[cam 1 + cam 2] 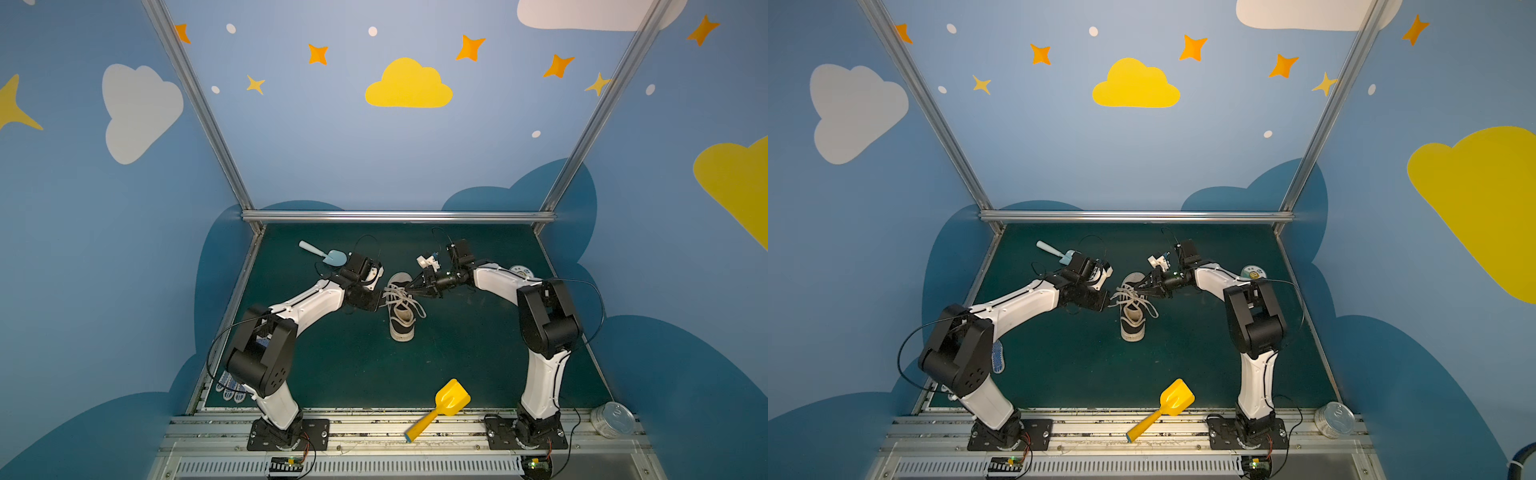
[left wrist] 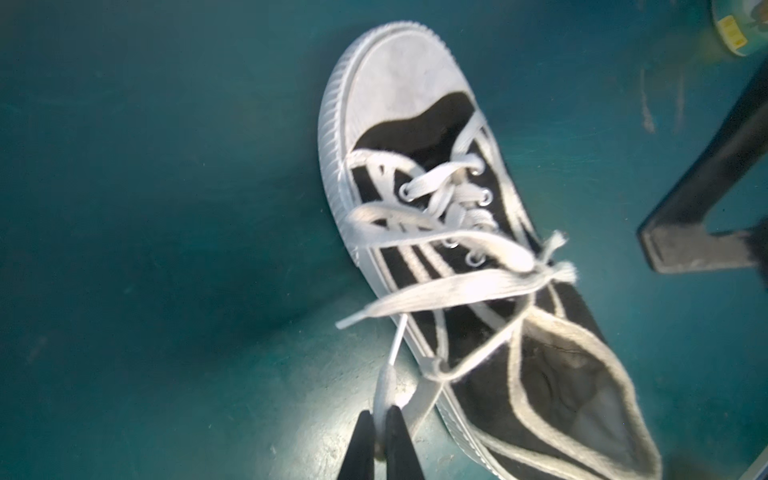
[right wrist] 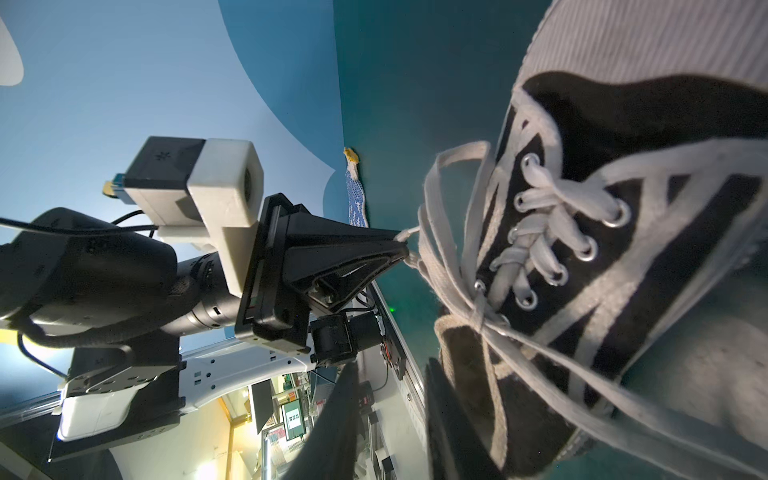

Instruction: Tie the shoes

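Note:
One of the shoes, a black sneaker point(image 1: 402, 328) with a white toe cap, lies mid-mat in both top views point(image 1: 1133, 328), toe toward the back wall. Its cream laces point(image 2: 457, 286) cross loosely over the tongue. My left gripper point(image 2: 379, 413) is shut on a lace end just left of the shoe point(image 1: 380, 301). My right gripper point(image 3: 390, 365) stands open at the shoe's right side, beside the laces, with nothing between its fingers. In a top view it reaches over the laces point(image 1: 411, 286). The sneaker point(image 3: 623, 124) fills the right half of the right wrist view.
A light blue scoop point(image 1: 328, 254) lies behind the left arm. A yellow scoop point(image 1: 449, 401) rests at the mat's front edge. A dotted glove point(image 1: 230, 388) is by the left arm's base, a tin can point(image 1: 613, 419) at front right, a round tin point(image 1: 521, 271) behind the right arm.

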You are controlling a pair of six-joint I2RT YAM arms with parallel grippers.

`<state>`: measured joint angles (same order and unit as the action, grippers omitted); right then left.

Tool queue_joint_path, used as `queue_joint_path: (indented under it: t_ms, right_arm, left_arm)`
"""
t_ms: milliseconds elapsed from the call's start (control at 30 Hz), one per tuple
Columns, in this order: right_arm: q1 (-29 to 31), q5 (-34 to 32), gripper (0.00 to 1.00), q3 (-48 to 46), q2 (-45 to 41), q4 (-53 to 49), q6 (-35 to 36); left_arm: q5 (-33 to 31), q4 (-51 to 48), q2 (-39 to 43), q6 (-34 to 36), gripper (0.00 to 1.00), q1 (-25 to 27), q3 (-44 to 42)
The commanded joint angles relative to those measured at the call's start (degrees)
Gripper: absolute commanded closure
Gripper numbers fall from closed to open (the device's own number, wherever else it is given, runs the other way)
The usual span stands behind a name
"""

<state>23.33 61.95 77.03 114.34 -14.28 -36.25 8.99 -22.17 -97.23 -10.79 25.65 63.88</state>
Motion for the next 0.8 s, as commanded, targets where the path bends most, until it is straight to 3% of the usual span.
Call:
queue_joint_path:
  t_ms: [0,167,300,533,767]
  right_arm:
    - [-0.04,-0.29,0.71,3.26,1.18,-2.64,1.81]
    - [-0.06,-1.22,0.69,5.39,1.74,-6.82,4.79]
    - [0.35,-4.6,0.65,10.24,2.69,-16.6,12.16]
    - [3.77,-22.5,0.56,25.38,6.93,-41.44,33.51]
    - [7.12,-29.93,0.51,30.23,8.38,-45.14,43.89]
  left_arm:
    - [0.87,2.41,2.6,-3.49,0.9,-1.7,-2.33]
    - [2.87,6.04,3.34,-6.88,0.86,-3.59,-5.13]
    - [6.49,6.49,1.55,-8.4,0.86,-4.08,-4.61]
    - [10.89,8.31,-0.49,-12.75,0.88,-4.09,-5.61]
    - [11.37,10.13,0.04,-16.07,0.88,-4.02,-7.78]
